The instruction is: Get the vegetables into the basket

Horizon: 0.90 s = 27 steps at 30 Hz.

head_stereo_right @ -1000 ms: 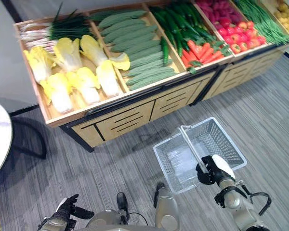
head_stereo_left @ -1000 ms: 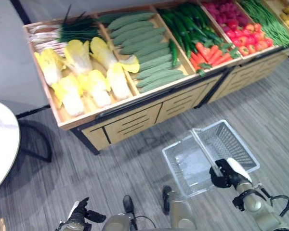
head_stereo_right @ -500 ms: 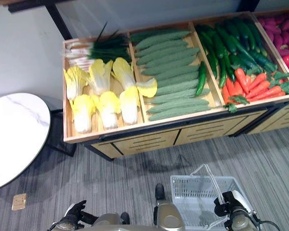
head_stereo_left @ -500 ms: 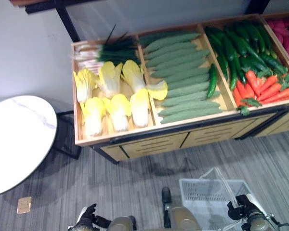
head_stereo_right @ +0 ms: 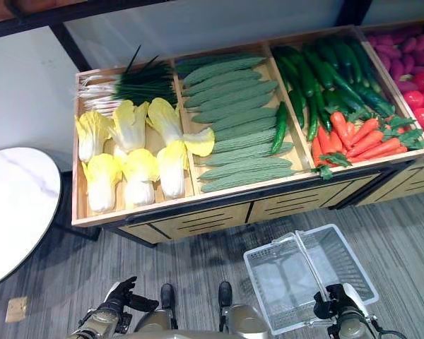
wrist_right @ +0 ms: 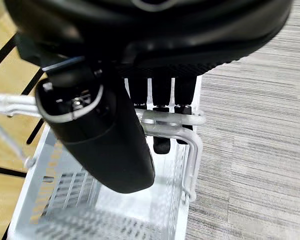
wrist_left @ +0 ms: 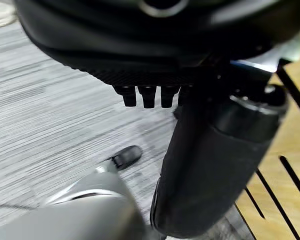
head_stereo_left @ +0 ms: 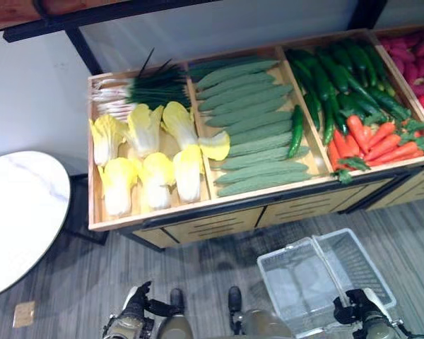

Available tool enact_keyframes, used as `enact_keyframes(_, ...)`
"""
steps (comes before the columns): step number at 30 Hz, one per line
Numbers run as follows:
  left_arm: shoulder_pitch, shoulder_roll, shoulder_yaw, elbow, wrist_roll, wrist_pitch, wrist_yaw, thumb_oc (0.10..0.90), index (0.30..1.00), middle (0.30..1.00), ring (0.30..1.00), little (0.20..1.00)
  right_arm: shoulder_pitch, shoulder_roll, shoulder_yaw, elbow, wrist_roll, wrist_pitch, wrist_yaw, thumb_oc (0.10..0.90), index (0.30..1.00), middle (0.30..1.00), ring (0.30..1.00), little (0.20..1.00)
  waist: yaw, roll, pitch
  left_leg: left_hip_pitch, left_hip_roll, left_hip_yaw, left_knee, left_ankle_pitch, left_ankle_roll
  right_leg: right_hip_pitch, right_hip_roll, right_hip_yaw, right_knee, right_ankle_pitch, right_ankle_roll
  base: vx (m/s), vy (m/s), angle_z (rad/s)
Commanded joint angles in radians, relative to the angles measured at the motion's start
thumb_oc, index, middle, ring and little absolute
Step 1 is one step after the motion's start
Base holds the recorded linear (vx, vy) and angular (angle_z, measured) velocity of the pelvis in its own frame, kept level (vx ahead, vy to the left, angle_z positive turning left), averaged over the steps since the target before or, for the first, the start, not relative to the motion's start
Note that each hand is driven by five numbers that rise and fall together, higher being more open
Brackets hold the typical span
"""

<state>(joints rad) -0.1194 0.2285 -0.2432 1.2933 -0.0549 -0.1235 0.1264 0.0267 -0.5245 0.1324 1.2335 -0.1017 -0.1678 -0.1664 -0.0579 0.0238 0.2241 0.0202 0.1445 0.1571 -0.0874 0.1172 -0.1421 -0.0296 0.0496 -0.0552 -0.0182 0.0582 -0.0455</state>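
Right robot hand (head_stereo_left: 359, 313) in the left eye view is wrapped round the handle (head_stereo_left: 330, 274) of the white wire basket (head_stereo_left: 290, 282), which hangs over the grey floor (head_stereo_left: 71, 282) before the wooden stand (head_stereo_left: 219, 212) of cabbages (head_stereo_left: 155, 145), cucumbers (head_stereo_left: 251, 123) and carrots (head_stereo_left: 371, 141); the left robot hand (head_stereo_left: 134, 314) hangs with fingers loosely spread. Its own wrist view shows that left hand (wrist_left: 150, 95) holding nothing. From the right wrist, fingers (wrist_right: 160, 130) curl round the handle (wrist_right: 172, 120) above the basket (wrist_right: 60, 210).

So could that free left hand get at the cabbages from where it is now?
Probably not yet. The left hand hangs well above the floor, holding nothing, while the cabbages lie up in the wooden bin, beyond its front edge. Nothing blocks the way; the arm would have to rise and stretch forward.
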Motion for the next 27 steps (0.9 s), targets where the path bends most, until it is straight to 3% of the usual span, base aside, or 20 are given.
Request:
enact_keyframes(1,-0.006,0.054,-0.006,0.003,0.027,-0.011,0.033,0.9,1.0,1.0,1.0,1.0,0.026,-0.047,-0.039,0.003,0.041,-0.002,-0.029,0.4,0.3,0.3,0.3,0.3,0.019,-0.02,-0.011,-0.009,-0.048,0.04,0.013,-0.014,0.044,-0.061,-0.171,0.101,0.138,-0.022,0.173,0.01,0.134,-0.26)
enact_keyframes(6,-0.022,0.081,0.036,0.035,0.025,-0.013,0.063,0.9,1.0,1.0,1.0,1.0,0.002,0.003,-0.025,0.043,0.053,-0.004,-0.038,0.4,0.3,0.3,0.3,0.3,0.022,-0.037,-0.021,-0.009,-0.063,0.067,0.0,-0.036,0.051,-0.074,-0.197,0.136,0.09,0.031,0.199,0.02,0.126,-0.25)
enact_keyframes(17,-0.032,0.125,0.145,0.084,-0.01,-0.015,0.152,0.9,1.0,1.0,1.0,1.0,0.004,0.04,-0.024,0.105,0.064,-0.011,-0.056,0.4,0.3,0.3,0.3,0.3,0.036,-0.06,-0.047,0.01,-0.053,0.076,0.0,-0.047,0.041,-0.044,-0.208,0.124,0.01,0.061,0.208,0.02,-0.001,-0.04)
enact_keyframes(21,-0.018,0.186,0.346,0.124,-0.14,-0.027,0.304,0.9,1.0,1.0,1.0,1.0,0.031,0.06,-0.029,0.13,0.056,-0.019,-0.075,0.4,0.3,0.3,0.3,0.3,0.042,-0.067,-0.06,0.026,-0.044,0.07,0.0,-0.047,0.029,-0.013,-0.207,0.106,-0.01,0.057,0.205,0.04,-0.035,0.03)
enact_keyframes(25,-0.009,0.238,0.444,0.155,-0.18,-0.028,0.393,0.9,1.0,1.0,1.0,1.0,0.043,0.069,-0.021,0.129,0.046,-0.025,-0.09,0.4,0.3,0.3,0.3,0.3,0.037,-0.071,-0.066,0.035,-0.043,0.074,0.0,-0.049,0.021,0.001,-0.205,0.1,-0.022,0.057,0.206,0.02,-0.017,0.04)
enact_keyframes(27,-0.004,0.307,0.545,0.173,-0.225,-0.037,0.487,0.9,1.0,1.0,1.0,1.0,0.056,0.071,-0.011,0.125,0.044,-0.032,-0.092,0.4,0.3,0.3,0.3,0.3,0.037,-0.072,-0.073,0.043,-0.041,0.079,0.0,-0.052,0.015,0.006,-0.202,0.1,-0.025,0.057,0.207,0.01,-0.009,-0.03)
